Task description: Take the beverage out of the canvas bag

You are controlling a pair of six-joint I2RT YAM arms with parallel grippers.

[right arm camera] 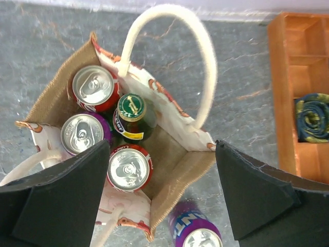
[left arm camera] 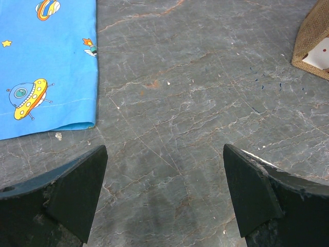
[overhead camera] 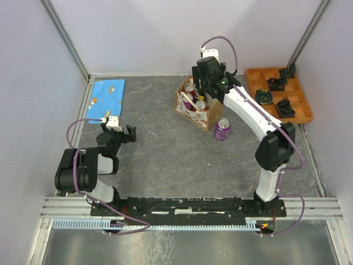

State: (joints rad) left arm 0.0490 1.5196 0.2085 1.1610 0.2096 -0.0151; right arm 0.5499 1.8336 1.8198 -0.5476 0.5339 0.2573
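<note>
Spread wide and empty, the right gripper (right arm camera: 162, 146) hovers over the boxy tan-brown canvas bag (right arm camera: 177, 167) holding silver-topped cans (right arm camera: 128, 169) and a green glass bottle (right arm camera: 132, 116); the reach-in step looks next, likely a descent onto one drink.

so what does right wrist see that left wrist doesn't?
Right wrist only: inside the canvas bag, three cans and a green bottle; a purple can on the table beside it; the orange tray. Left wrist only: the blue cloth with spaceship print. Both: the grey table, the bag (only a corner in left wrist), and an open, empty gripper: right gripper, left gripper.
</note>
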